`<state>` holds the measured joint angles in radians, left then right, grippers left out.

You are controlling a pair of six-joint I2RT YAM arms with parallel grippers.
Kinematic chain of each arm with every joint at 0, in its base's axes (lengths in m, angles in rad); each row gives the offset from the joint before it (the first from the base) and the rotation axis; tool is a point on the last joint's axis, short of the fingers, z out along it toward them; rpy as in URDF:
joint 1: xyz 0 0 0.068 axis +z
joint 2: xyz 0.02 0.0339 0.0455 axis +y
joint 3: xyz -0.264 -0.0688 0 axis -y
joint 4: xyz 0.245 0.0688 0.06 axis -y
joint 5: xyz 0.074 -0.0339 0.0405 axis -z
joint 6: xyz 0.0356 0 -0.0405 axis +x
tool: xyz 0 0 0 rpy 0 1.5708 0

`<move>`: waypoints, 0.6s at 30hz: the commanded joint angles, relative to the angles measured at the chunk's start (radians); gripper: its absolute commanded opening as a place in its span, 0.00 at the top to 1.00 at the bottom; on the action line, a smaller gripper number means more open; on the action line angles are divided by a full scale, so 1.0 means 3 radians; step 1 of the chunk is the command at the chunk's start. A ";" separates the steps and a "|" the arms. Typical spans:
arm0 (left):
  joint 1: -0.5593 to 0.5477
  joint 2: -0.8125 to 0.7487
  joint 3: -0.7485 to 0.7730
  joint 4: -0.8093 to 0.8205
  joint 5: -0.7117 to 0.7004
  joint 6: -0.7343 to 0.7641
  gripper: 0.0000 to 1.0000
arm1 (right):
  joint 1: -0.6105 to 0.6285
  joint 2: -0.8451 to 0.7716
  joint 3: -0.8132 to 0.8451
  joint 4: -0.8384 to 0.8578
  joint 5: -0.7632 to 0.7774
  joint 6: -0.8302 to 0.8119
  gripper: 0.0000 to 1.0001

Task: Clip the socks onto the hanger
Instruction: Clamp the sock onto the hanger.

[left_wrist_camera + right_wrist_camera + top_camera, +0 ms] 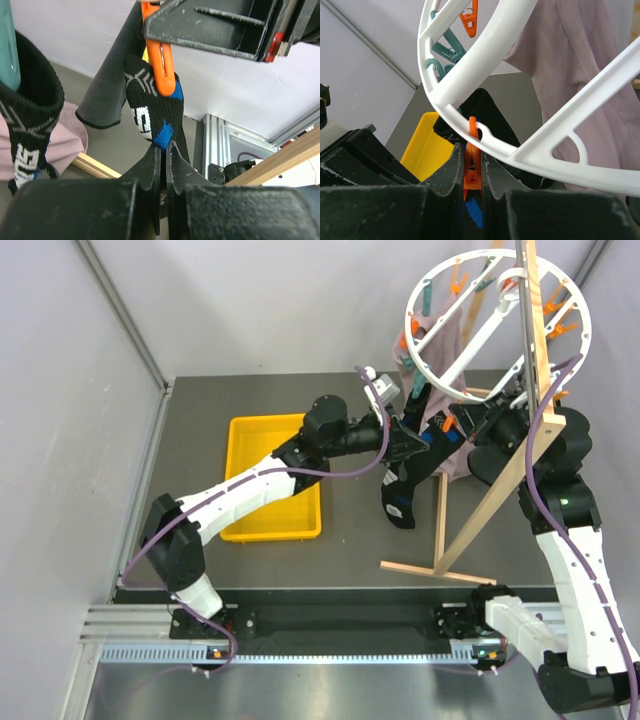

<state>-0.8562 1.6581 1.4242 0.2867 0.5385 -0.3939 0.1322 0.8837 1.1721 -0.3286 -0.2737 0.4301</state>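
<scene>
The hanger's white ring (497, 325) hangs on a wooden frame (530, 390) at the back right. My left gripper (166, 146) is shut on the edge of a black sock (150, 110) with grey and blue marks and holds it up into an orange clip (161, 65). My right gripper (472, 150) is shut on that orange clip (472, 172), squeezing it just under the ring (485, 137). A second sock (30, 125) hangs at the left from a teal clip (7, 45). In the top view both grippers, left (418, 445) and right (465, 428), meet under the ring, and a sock (400, 502) dangles below.
A pink-mauve garment (440, 360) hangs from the ring beside the clip and also shows in the right wrist view (575, 75). A yellow tray (250, 440) lies on the table at the left. The frame's wooden foot (430, 570) lies across the table in front.
</scene>
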 commanded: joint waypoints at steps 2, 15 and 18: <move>0.0011 0.0062 0.0258 0.0267 0.0066 -0.0027 1.00 | -0.0001 0.0010 -0.0046 -0.0121 -0.0259 0.0003 1.00; 0.0016 0.0241 0.0545 0.0011 -0.0031 -0.0103 1.00 | -0.0001 -0.0036 -0.0021 -0.0132 -0.0238 -0.0007 0.85; 0.0016 0.0271 0.0667 -0.0060 -0.0041 -0.0134 1.00 | -0.0001 -0.0072 -0.0016 -0.0137 -0.0223 -0.0007 0.82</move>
<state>-0.8562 1.7386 1.5520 0.2565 0.5434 -0.4217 0.1276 0.8806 1.1721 -0.3298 -0.2745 0.4297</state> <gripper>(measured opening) 0.038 0.161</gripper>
